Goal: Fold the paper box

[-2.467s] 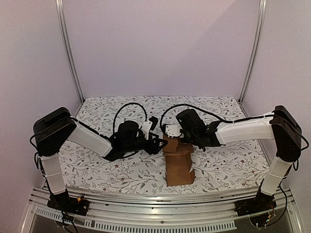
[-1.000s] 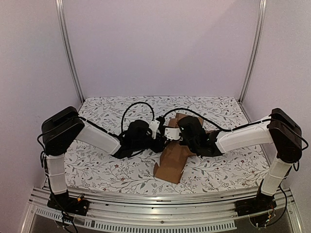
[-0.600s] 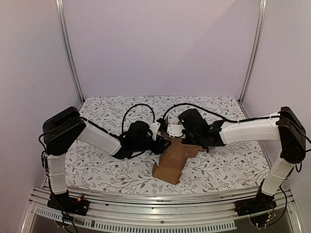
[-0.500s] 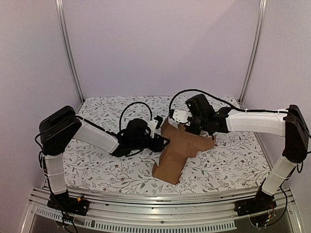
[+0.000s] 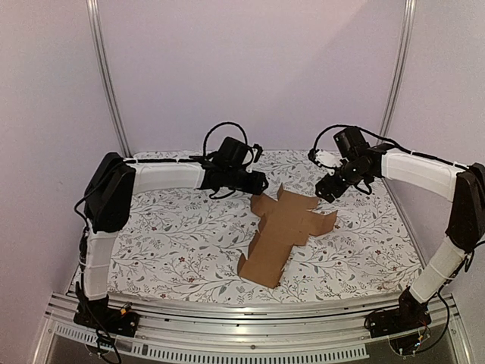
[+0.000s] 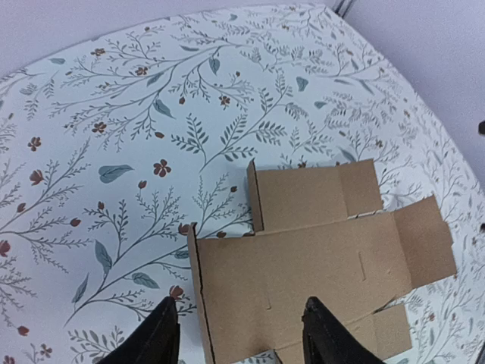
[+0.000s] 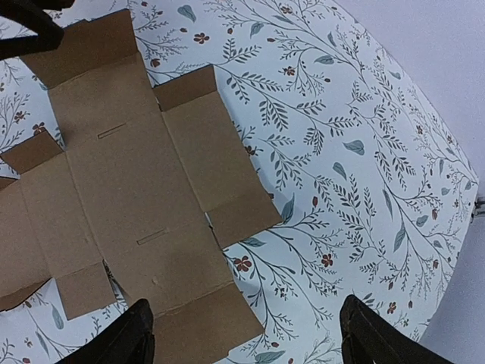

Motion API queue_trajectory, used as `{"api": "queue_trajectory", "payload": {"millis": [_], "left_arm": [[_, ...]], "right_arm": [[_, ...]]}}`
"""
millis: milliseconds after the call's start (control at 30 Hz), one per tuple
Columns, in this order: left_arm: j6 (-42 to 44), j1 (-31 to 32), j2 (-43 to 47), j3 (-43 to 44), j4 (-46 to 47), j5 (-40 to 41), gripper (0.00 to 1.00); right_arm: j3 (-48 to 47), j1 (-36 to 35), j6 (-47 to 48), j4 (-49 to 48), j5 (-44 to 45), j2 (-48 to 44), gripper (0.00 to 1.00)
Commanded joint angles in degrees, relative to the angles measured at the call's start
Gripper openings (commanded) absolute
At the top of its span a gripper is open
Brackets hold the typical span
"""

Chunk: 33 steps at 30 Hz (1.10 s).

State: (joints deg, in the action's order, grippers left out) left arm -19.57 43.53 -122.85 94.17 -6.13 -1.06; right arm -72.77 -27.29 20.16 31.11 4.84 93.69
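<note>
We see the paper box (image 5: 282,235) lying unfolded as a brown cross-shaped sheet near the middle of the table, its long arm running toward the near edge and its side flaps spread on the floral tablecloth (image 5: 174,235); at its far end a small flap tilts up off the cloth. The left gripper (image 5: 258,182) hangs above the far left corner of the sheet, apart from it, with its jaws spread wide and nothing between them; in the left wrist view we look down past the left gripper (image 6: 241,337) onto the box (image 6: 318,250), its raised left edge seen side-on. The right gripper (image 5: 324,189) hangs off the far right of the sheet, likewise released and empty; the right wrist view shows the right gripper (image 7: 246,334) over the box (image 7: 136,182), with bare cloth to the right. Black cables (image 5: 223,130) loop over both wrists; two aluminium posts (image 5: 106,83) stand at the back corners against pale lilac walls, and a metal rail (image 5: 250,337) carrying the arm bases runs along the near edge.
</note>
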Motion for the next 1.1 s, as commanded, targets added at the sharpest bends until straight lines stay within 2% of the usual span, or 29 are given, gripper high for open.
{"api": "queue_trajectory", "payload": {"millis": [0,67,167,233,267,467,567,767,900,1067], "left_arm": [[1.31,-0.15,-7.49,7.00,-17.07,-2.03,0.49],[0.86,-0.11,-8.42,8.40,-18.71,-1.43,0.42],[1.05,-0.11,-8.42,9.33,-19.83,-1.17,0.21],[1.21,-0.04,-7.78,9.18,-19.89,-1.63,0.04],[1.40,0.02,-7.19,8.79,-19.63,-1.94,0.00],[5.13,1.84,1.19,0.63,-12.55,-2.06,0.00],[6.31,3.40,7.28,-8.11,-4.63,-1.17,0.00],[9.63,7.03,16.61,-20.92,8.99,0.12,0.00],[9.66,8.24,19.89,-24.41,12.43,0.88,0.00],[9.82,8.93,22.42,-27.24,14.25,0.88,0.00]], "right_arm": [[0.16,4.34,-4.34,4.24,-8.74,-2.25,0.83],[0.81,4.63,-3.98,4.35,-8.88,-2.40,0.83],[1.14,4.61,-2.90,4.38,-9.77,-2.21,0.79],[1.02,4.62,-1.93,4.40,-10.19,-1.88,0.76],[0.76,4.63,-1.63,4.56,-10.39,-1.66,0.75],[-4.48,6.54,-1.31,10.52,-15.54,1.66,0.76],[-6.07,7.65,-1.87,13.08,-18.43,2.87,0.78],[-12.44,11.92,-2.74,21.79,-33.47,6.19,0.80],[-15.45,12.17,1.11,27.53,-38.06,6.67,0.81],[-15.29,12.17,1.99,29.37,-39.52,6.68,0.79]]}}
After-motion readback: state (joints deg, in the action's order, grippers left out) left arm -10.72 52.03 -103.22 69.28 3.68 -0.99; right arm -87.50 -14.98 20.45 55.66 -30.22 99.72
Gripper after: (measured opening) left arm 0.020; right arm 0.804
